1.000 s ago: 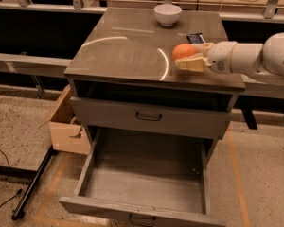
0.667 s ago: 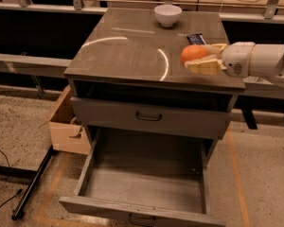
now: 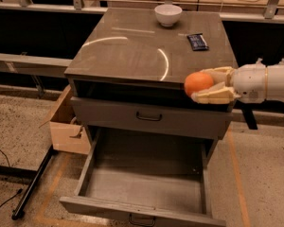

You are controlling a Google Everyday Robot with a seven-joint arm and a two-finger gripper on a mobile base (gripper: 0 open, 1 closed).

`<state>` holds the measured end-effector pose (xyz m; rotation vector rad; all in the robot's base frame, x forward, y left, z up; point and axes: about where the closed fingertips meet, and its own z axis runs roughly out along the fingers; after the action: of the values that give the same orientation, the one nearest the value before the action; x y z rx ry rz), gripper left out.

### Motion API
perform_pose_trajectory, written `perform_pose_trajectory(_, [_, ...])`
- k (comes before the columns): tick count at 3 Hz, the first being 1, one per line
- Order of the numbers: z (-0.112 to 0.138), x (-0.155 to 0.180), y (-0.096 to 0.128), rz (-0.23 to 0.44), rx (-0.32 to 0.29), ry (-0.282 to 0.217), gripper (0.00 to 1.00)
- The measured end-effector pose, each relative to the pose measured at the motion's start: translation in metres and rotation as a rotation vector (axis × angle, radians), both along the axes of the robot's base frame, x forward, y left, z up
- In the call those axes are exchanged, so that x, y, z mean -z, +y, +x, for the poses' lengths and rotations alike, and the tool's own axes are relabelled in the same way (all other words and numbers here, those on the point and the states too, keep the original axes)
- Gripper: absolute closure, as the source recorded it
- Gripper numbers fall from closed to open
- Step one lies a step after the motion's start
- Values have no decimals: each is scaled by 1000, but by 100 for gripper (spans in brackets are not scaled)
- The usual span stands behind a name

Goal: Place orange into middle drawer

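My gripper [image 3: 204,85] comes in from the right, level with the cabinet top's front right edge, and is shut on the orange [image 3: 198,83], a round bright orange fruit held between its cream fingers [image 3: 213,96]. The orange hangs in the air above the right part of the middle drawer [image 3: 146,183]. That drawer is the lowest one, pulled far out, a wide shallow grey tray with nothing in it. Its small dark handle shows at the bottom edge.
The closed grey drawer [image 3: 149,117] with a black handle sits one level higher. A white bowl [image 3: 168,14] and a dark snack packet [image 3: 197,41] lie on the cabinet top [image 3: 132,51]. A cardboard box [image 3: 66,124] stands left of the cabinet. Workbenches run behind.
My gripper with the orange has moved from over the cabinet top's right side forward, past the front edge, and now holds it out over the open drawer.
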<state>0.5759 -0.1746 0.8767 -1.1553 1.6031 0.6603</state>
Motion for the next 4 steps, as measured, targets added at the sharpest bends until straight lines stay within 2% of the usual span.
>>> perform_pose_trajectory(1, [-18,43,26,-80,-99,-30,100])
perform_pose_trajectory(2, [-20,45,30,-86,-111,-31,100])
perform_pose_trajectory(3, [-35,50,38,-120,-125,16,100])
perform_pose_trajectory(4, [-62,77,55,-114,-129,58,100])
